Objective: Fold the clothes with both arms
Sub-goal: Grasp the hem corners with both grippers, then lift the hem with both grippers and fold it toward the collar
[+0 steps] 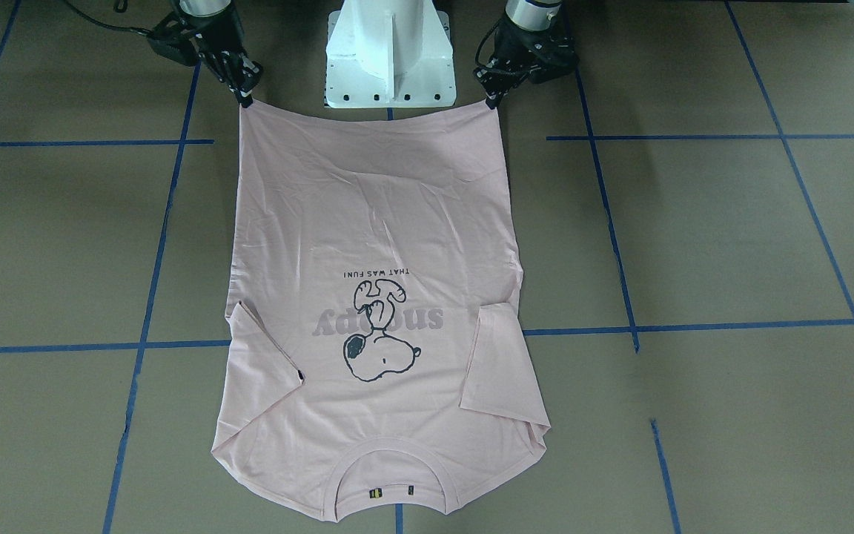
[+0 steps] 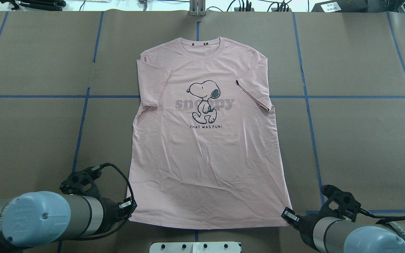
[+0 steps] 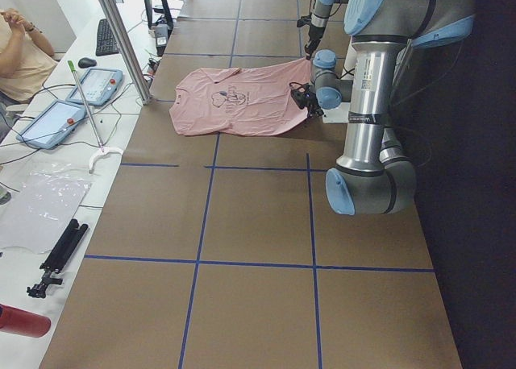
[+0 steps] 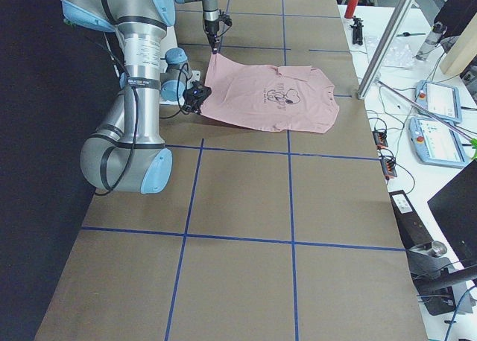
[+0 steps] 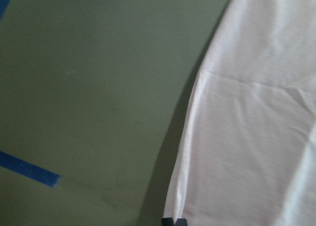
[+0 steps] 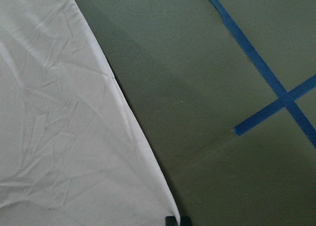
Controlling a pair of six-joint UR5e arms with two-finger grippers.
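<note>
The left tool [image 2: 129, 207] and the right tool [image 2: 288, 215] are each pinched closed on 1 hem corner of the shirt [image 2: 206, 158]. The shirt's hem end is lifted off the counter and the rest lies flat and print up, with its collar [image 2: 206, 48] far from the robot and both sleeves [image 2: 255, 88] turned in.

Each grip takes only the corner tip, so the cloth may slip out as it is lifted. If the 2 arms travel unevenly, the fold would likely land skewed, and drag could pull the sleeves open.

The counter is brown and matte, gridded with blue tape [image 2: 83, 116]. A white side counter [image 3: 40, 216] holds 2 tablets [image 3: 50, 123] and a keyboard [image 3: 106, 37], and a person [image 3: 20, 55] sits there.
</note>
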